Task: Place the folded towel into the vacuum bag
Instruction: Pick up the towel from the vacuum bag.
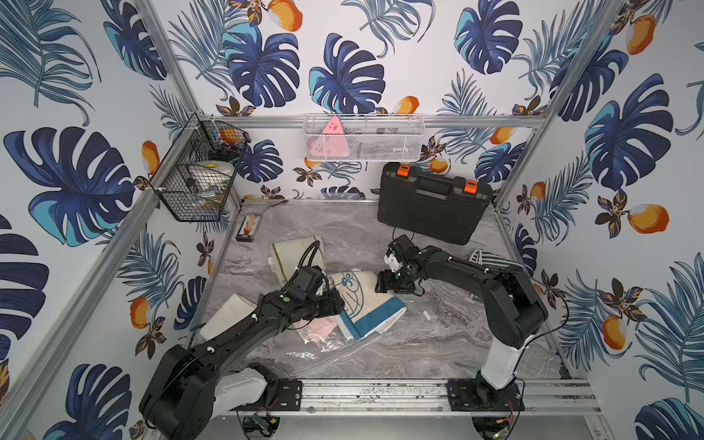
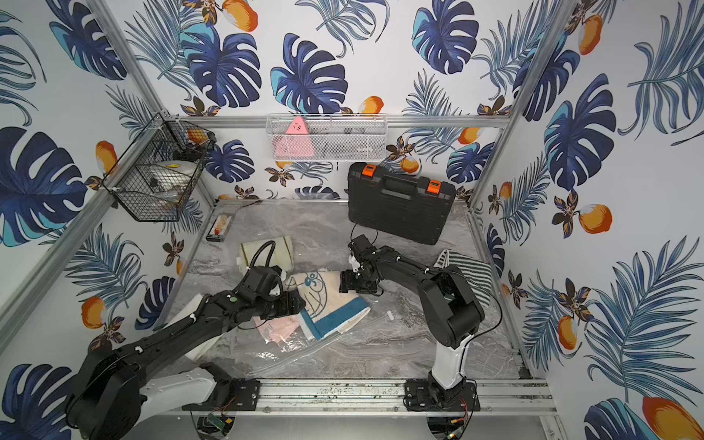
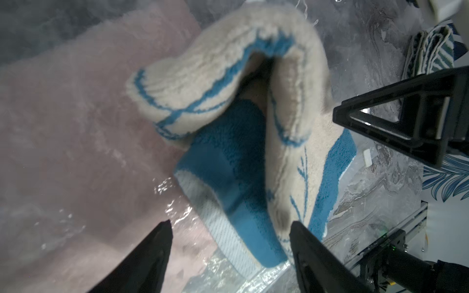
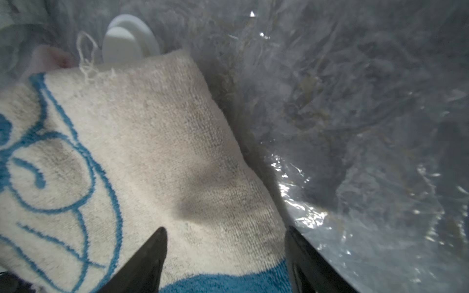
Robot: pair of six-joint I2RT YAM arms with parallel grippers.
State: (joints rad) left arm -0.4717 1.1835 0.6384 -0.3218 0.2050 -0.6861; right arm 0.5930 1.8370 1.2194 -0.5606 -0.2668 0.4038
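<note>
The folded towel (image 1: 367, 304) (image 2: 329, 303), cream with a blue line drawing and a teal border, lies mid-table on the crinkly clear vacuum bag (image 1: 331, 352) (image 2: 289, 352). I cannot tell whether it lies inside the plastic or on top of it. My left gripper (image 1: 339, 301) (image 3: 229, 228) stands open at the towel's left edge, its tips astride the teal hem. At the towel's far right corner my right gripper (image 1: 381, 284) (image 4: 224, 232) is open over the cream pile (image 4: 152, 152). The bag's round white valve cap (image 4: 129, 38) shows beyond the towel. A pink towel (image 1: 318, 327) (image 3: 76, 126) lies under the plastic.
A black tool case (image 1: 434, 205) leans at the back right, with a striped towel (image 1: 491, 259) by the right wall. A cream towel (image 1: 297, 255) and a white one (image 1: 228, 316) lie to the left. A wire basket (image 1: 198, 183) hangs on the left frame. A small white clip (image 1: 426, 315) lies on the marble.
</note>
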